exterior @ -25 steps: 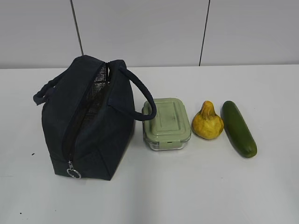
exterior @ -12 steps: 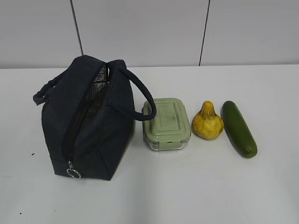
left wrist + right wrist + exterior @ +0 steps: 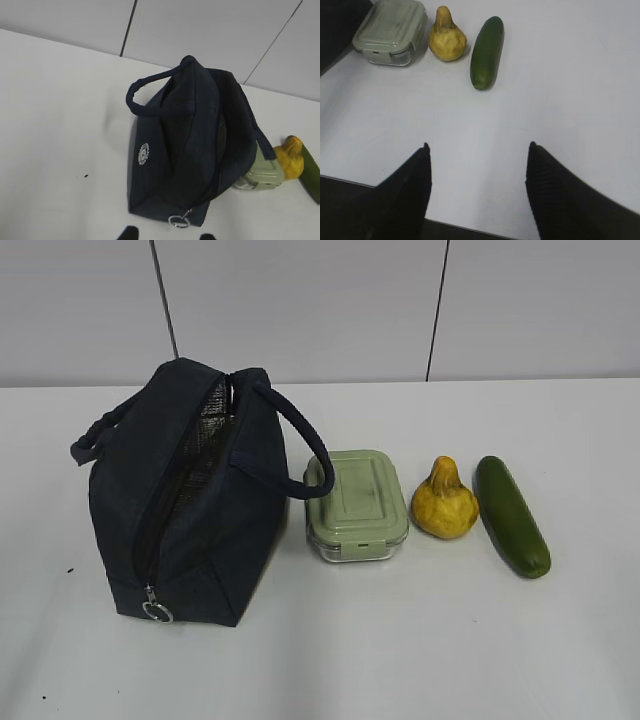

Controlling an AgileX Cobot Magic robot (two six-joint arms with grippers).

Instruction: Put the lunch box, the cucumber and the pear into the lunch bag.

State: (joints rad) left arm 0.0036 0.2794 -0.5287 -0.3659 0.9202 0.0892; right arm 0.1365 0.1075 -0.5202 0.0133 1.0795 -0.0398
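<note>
Nothing on the table moved since before: lunch bag (image 3: 190, 495) unzipped, right fingers (image 3: 555, 200) wide apart and empty, left fingers' (image 3: 131, 232) spread indiscernible

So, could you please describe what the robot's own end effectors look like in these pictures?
Only the fingers show. The right end effector has two broad, matte black fingers tapering to blunt tips, with a faintly ribbed surface. Of the left end effector, just two small rounded black fingertips peek in at the bottom edge. No cables, markings or arm links are visible in any view.
</note>
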